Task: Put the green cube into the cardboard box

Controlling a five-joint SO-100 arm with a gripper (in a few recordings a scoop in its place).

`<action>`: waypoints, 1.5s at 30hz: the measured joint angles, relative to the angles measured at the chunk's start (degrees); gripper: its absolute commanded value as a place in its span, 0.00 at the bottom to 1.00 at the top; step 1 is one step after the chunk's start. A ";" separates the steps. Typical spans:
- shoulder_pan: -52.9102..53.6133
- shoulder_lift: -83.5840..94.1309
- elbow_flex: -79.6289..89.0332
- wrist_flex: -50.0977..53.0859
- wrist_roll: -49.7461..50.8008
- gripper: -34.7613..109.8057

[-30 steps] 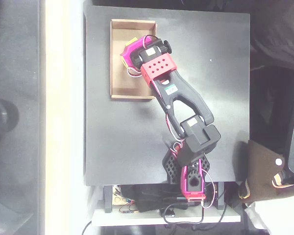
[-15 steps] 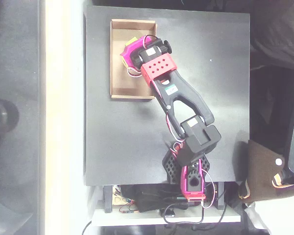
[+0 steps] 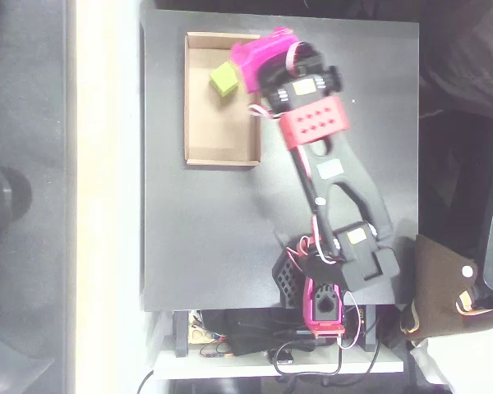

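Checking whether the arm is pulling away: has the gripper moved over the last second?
Yes. The gripper has shifted right and up in the overhead view, toward the cardboard box's right wall, uncovering the green cube.

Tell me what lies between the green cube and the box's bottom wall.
Overhead view: only bare floor of the cardboard box lies between the green cube and that wall.

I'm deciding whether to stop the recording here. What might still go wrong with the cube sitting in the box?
The green cube lies on the cardboard box floor, but the gripper hangs right beside it over the box's top right corner. Pulling back, it might clip the cube or catch the wall and drag the box.
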 measured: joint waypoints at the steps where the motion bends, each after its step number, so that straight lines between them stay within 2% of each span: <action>1: 0.97 1.05 0.00 0.00 0.00 0.45; 18: 20.83 14.15 0.18 0.00 0.09 0.45; 27: 24.35 23.99 1.41 2.20 0.00 0.42; 35: 24.61 37.71 12.13 7.65 0.00 0.31; 45: 25.05 58.62 35.33 7.73 0.00 0.30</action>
